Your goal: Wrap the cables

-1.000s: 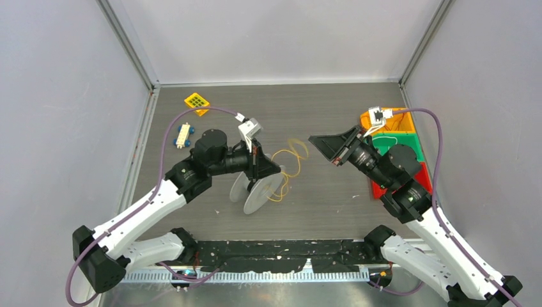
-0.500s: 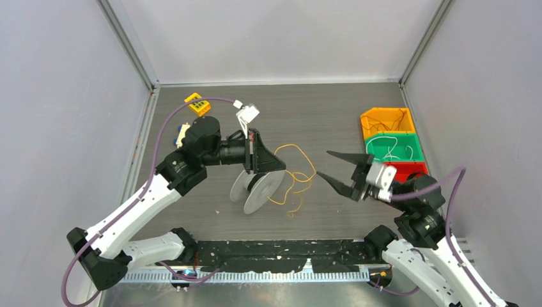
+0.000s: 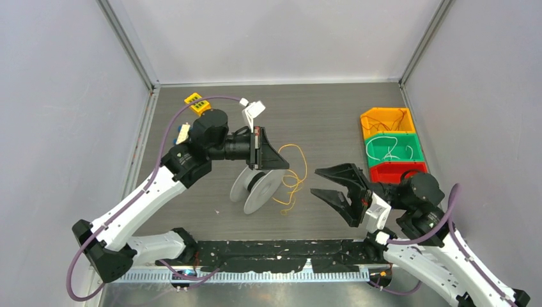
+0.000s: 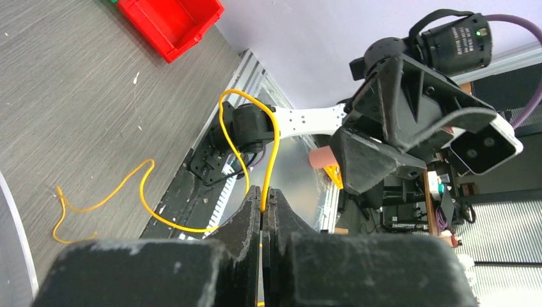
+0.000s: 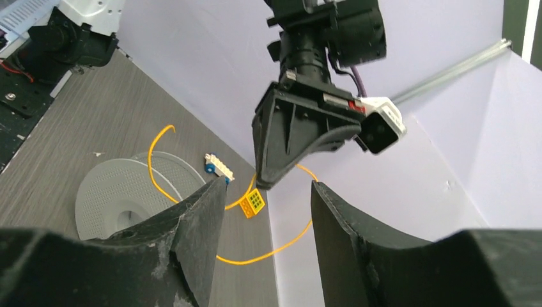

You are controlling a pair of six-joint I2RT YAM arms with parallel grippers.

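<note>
The cable (image 3: 294, 185) is a thin yellow wire that curls over the table beside a grey spool (image 3: 257, 190). My left gripper (image 3: 285, 167) hangs just above the spool and is shut on the cable. In the left wrist view the cable (image 4: 273, 144) rises in a loop out of the closed fingertips (image 4: 263, 193). My right gripper (image 3: 316, 181) stands open a little to the right of the loops, pointing at the left one, with nothing between its fingers. In the right wrist view its fingers (image 5: 268, 184) frame the cable (image 5: 255, 259), without touching it, and the left gripper (image 5: 300, 137).
Orange (image 3: 385, 119), green (image 3: 392, 149) and red (image 3: 397, 171) bins stand in a column at the right. A yellow block (image 3: 197, 102) and a white brick with blue wheels (image 3: 183, 132) lie at the back left. Black tape (image 3: 275, 252) lines the near edge.
My right arm has swung from the bins to the front centre and its gripper has opened. The left gripper has shifted slightly right, still holding the cable, whose loops have shifted.
</note>
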